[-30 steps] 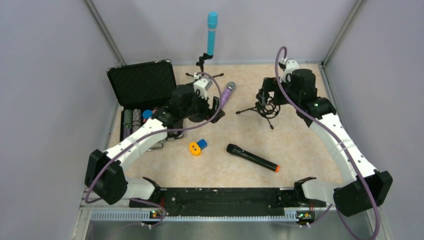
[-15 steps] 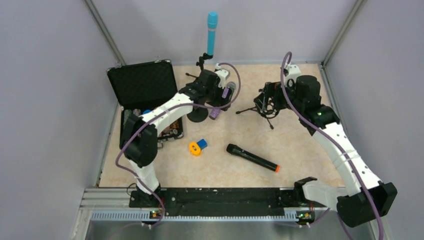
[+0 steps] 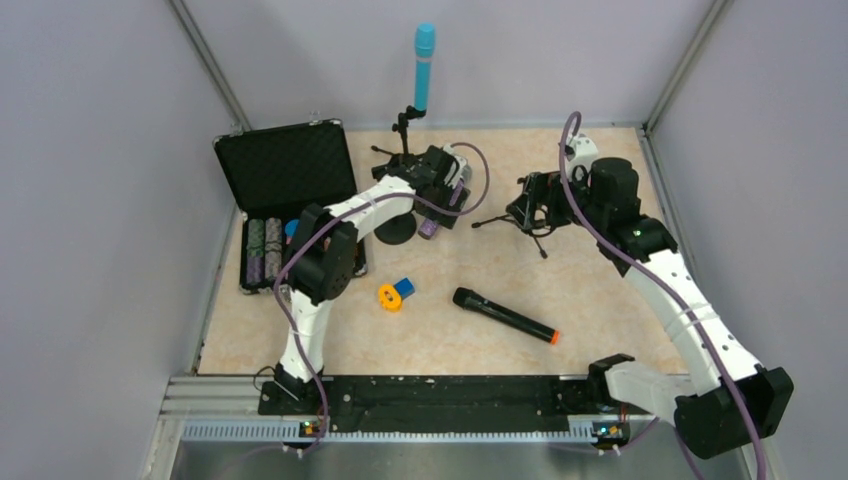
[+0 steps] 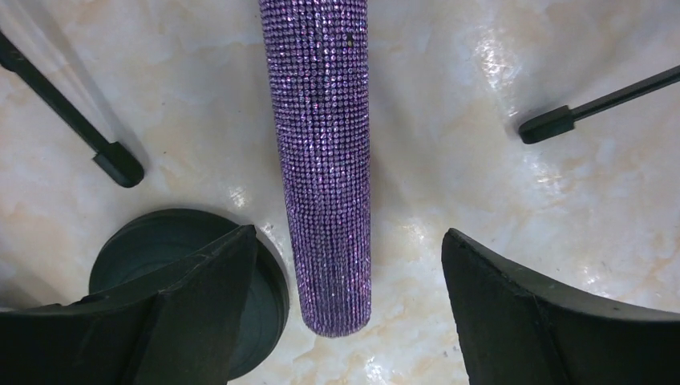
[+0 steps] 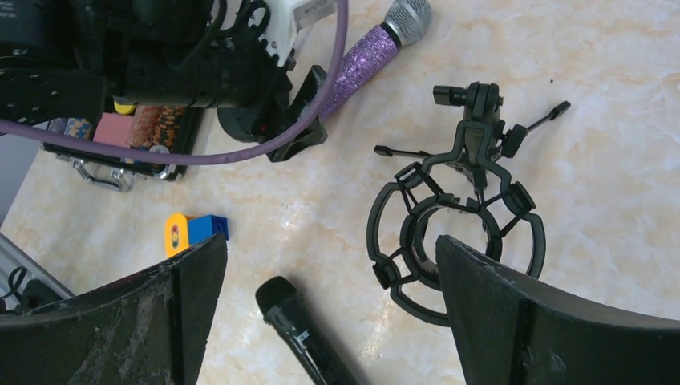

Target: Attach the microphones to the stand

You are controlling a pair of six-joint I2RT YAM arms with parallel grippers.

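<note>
A light-blue microphone (image 3: 424, 68) stands upright in the stand (image 3: 404, 128) at the back. The glittery purple microphone (image 4: 325, 160) lies flat on the table, silver grille (image 5: 407, 18) pointing away. My left gripper (image 4: 349, 257) is open and straddles its handle end, with a gap on both sides. The black microphone (image 3: 505, 315) with an orange end lies mid-table, its head showing in the right wrist view (image 5: 301, 329). My right gripper (image 5: 329, 257) hangs open and empty beside the black shock-mount tripod stand (image 5: 457, 216).
A round black stand base (image 4: 152, 249) sits under my left finger, close to the purple microphone. An open black case (image 3: 285, 170) with chips lies at the back left. A small orange-and-blue object (image 3: 395, 293) rests near the middle. Tripod legs (image 4: 80, 128) spread near the purple microphone.
My left arm has stretched toward the back and brought its gripper over the purple microphone's handle, the jaws narrowing a little. The right arm shifted slightly by the shock-mount stand.
</note>
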